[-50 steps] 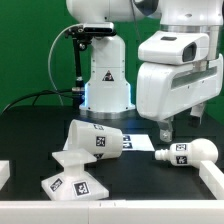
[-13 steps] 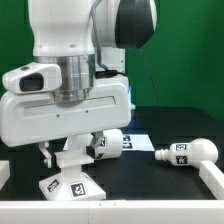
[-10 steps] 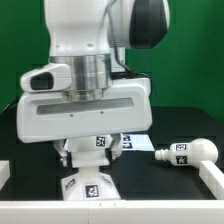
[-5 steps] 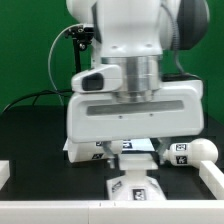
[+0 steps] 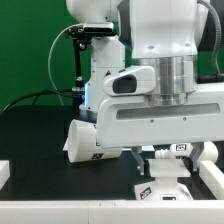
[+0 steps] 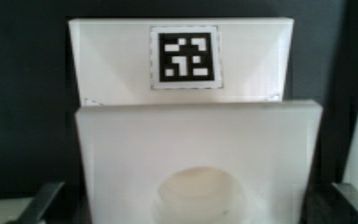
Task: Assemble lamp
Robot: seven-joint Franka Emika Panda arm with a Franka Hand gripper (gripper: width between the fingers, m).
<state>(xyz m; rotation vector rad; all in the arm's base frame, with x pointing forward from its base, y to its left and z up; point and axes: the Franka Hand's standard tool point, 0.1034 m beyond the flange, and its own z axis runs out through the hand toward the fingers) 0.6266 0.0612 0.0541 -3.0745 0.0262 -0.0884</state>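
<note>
the gripper [image 6: 197,203] hangs low over the desk [image 5: 30,150], close to its near edge and towards the near corner on the exterior view's right. the base [image 5: 165,188] lies flat on the desk right under it, near that same edge. in the wrist view the base [image 6: 194,120] fills most of the picture, with its tag facing up and its round socket between the two fingers [image 6: 44,200]. one dark finger stands just beside each side of the base, so the jaws are spread wide around it. the picture is too blurred to tell whether they press on it or stand a hair off. the shade [image 5: 82,140] lies on its side nearer the middle of the desk, on the exterior view's left of the gripper and apart from the base. the bulb [image 5: 207,152] lies behind the gripper near the desk's edge on the exterior view's right, partly hidden by it.
</note>
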